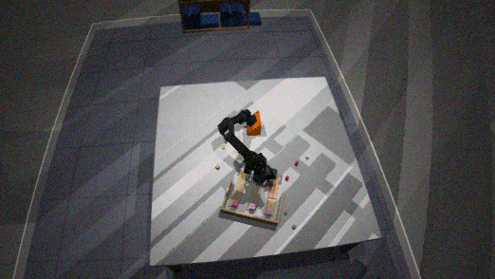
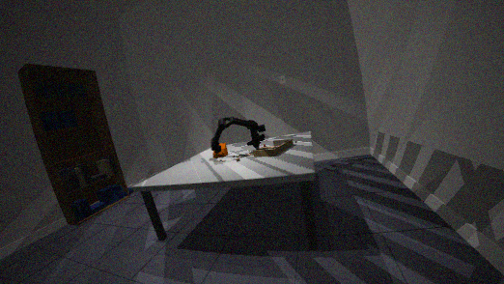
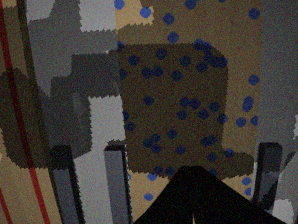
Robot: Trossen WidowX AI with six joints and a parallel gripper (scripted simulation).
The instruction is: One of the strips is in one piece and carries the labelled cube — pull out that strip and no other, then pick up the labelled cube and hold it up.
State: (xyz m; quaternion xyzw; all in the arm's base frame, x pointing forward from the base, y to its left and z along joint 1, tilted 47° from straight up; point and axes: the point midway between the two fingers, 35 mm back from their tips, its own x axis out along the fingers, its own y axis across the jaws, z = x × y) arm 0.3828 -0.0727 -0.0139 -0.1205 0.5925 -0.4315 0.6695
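Observation:
A wooden tray (image 1: 250, 216) (image 2: 281, 147) holds pale strips, each with a small pink cube (image 1: 252, 206) at its near end; I cannot tell which cube is labelled. In the wrist view a tan strip with blue dots (image 3: 200, 30) runs straight ahead under my fingers. A strip with red lines (image 3: 15, 183) lies to its left. My gripper (image 3: 190, 175) (image 1: 265, 181) (image 2: 255, 143) is low over the tray's far end. Its fingers are spread wide apart on either side of the blue-dotted strip.
The arm's orange base (image 1: 254, 124) (image 2: 220, 151) stands behind the tray. Small loose cubes lie on the table: red ones (image 1: 296, 163) (image 1: 286, 177) to the right and a tan one (image 1: 217, 166) to the left. A bookshelf (image 2: 68, 145) stands far off.

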